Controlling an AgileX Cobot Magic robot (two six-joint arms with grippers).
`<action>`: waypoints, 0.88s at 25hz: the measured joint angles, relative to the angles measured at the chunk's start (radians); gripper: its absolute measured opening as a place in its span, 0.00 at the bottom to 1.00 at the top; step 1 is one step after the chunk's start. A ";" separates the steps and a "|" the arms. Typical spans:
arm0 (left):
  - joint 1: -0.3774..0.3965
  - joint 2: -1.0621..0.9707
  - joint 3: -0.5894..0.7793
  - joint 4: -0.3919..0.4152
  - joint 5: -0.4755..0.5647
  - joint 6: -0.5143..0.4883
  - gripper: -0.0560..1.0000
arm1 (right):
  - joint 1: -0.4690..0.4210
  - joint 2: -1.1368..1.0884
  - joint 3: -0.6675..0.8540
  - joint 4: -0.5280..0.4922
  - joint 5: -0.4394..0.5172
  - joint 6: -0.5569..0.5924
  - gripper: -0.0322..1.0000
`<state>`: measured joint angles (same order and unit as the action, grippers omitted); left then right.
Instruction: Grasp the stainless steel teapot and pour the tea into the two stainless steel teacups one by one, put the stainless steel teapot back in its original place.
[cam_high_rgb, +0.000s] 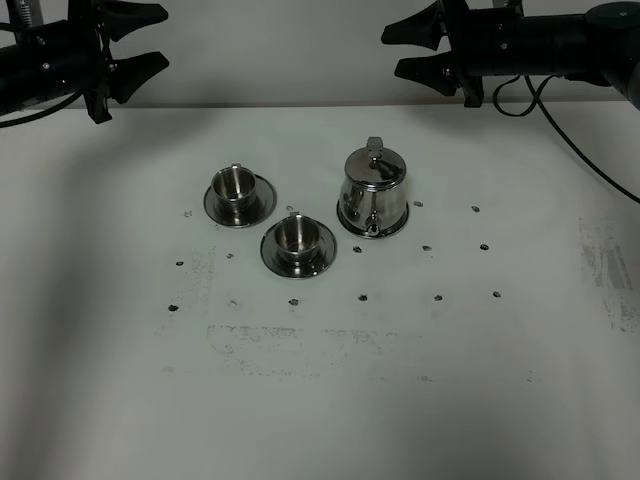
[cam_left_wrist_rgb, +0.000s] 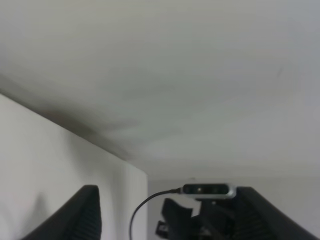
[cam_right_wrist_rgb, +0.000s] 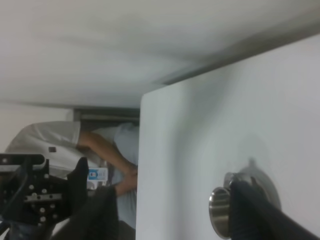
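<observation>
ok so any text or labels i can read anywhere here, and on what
No text can be read in any view.
Right wrist view: a blue and white card on the person, print too blurred to read.
The teapot and the cups: no markings visible.

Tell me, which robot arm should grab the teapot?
Probably the right. The open right gripper hangs nearer the stainless steel teapot; the left gripper hangs farther off, beyond the two teacups.
</observation>
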<state>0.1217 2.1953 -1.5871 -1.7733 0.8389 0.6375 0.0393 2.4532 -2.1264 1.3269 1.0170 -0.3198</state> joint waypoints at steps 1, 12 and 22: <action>0.000 0.001 0.000 0.000 -0.002 -0.021 0.63 | 0.000 0.000 0.000 -0.003 -0.001 0.008 0.49; 0.000 0.013 0.000 0.000 -0.010 -0.123 0.63 | 0.000 0.000 0.000 -0.004 -0.001 0.057 0.49; 0.000 0.002 -0.028 0.053 -0.003 0.113 0.61 | 0.000 -0.004 -0.012 -0.030 0.000 -0.195 0.49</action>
<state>0.1217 2.1976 -1.6150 -1.7207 0.8359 0.7503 0.0393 2.4488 -2.1382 1.2966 1.0168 -0.5146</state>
